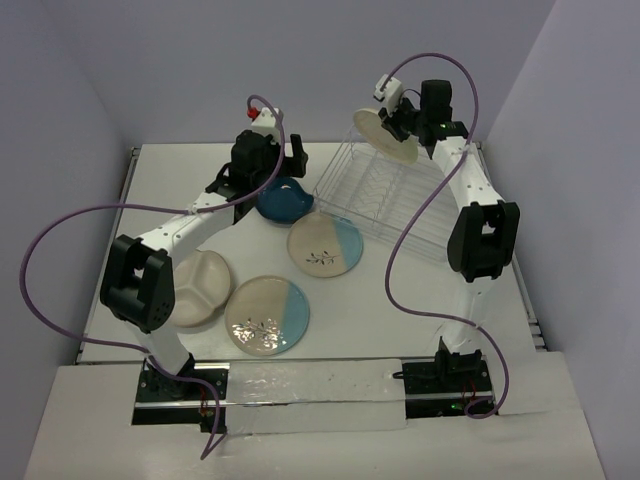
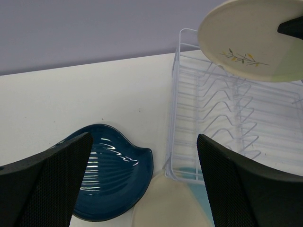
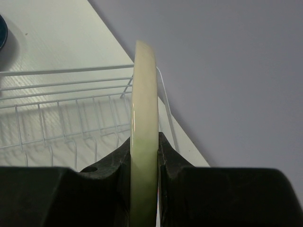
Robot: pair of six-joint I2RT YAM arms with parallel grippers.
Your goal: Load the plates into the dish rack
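Top: high at the near edge, down over whole counter [image 1: 180,180] | left wrist: low, close, facing dish rack [image 2: 222,101] | right wrist: tight, edge-on to plate [image 3: 144,118] | rack shared by all.

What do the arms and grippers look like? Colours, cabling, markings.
The left arm and right arm have white links with chunky black joint housings on black base plates. A thin purple cable loops loosely off each arm. Left fingers are broad, black, with a fine mesh texture; right fingers smooth black. A small red tip sits by the left wrist.
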